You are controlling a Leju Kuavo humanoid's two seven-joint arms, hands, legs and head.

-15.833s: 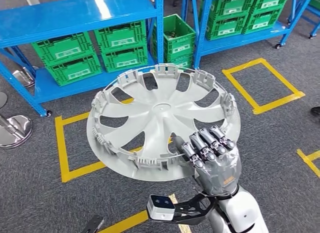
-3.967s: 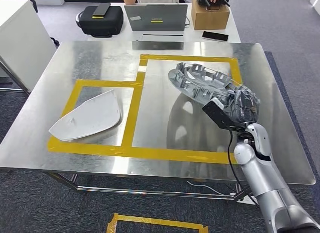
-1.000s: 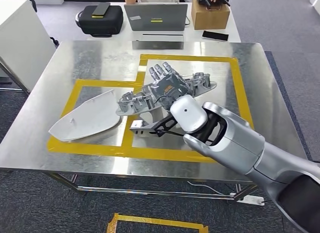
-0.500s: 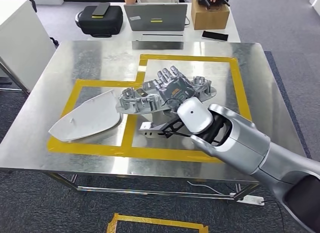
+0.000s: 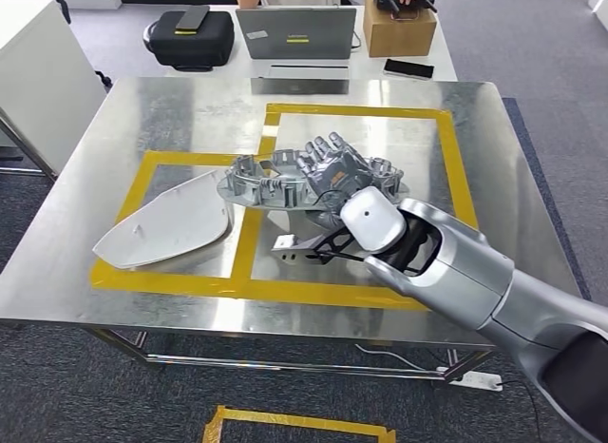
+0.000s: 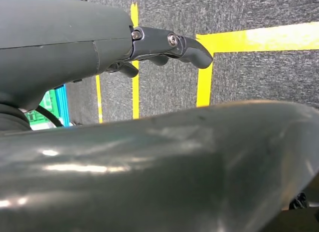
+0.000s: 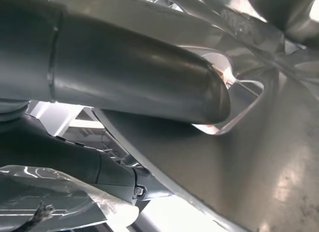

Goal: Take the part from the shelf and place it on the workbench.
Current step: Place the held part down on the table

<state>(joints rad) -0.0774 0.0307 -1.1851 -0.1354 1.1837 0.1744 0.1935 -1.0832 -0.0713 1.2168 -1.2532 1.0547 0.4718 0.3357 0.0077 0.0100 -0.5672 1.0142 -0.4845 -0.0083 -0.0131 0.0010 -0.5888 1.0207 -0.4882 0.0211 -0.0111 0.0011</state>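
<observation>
My right hand [image 5: 332, 169] gripping the wheel cover [image 5: 279, 181], fingers over its top — cover low over the workbench [image 5: 180, 105], straddling the yellow tape [image 5: 253, 231], beside a white panel [image 5: 168, 221], left hand [image 6: 165, 45] hanging, grasp unclear.

A grey wheel cover [image 5: 287, 182] sits in a silver-grey robot hand [image 5: 333, 172] over a shiny steel counter [image 5: 107, 129] marked with yellow tape [image 5: 247, 239], beside a white panel [image 5: 168, 222].

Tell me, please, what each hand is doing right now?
Left hand: holding nothing, fingers curled.
Right hand: gripping the wheel cover.
</observation>
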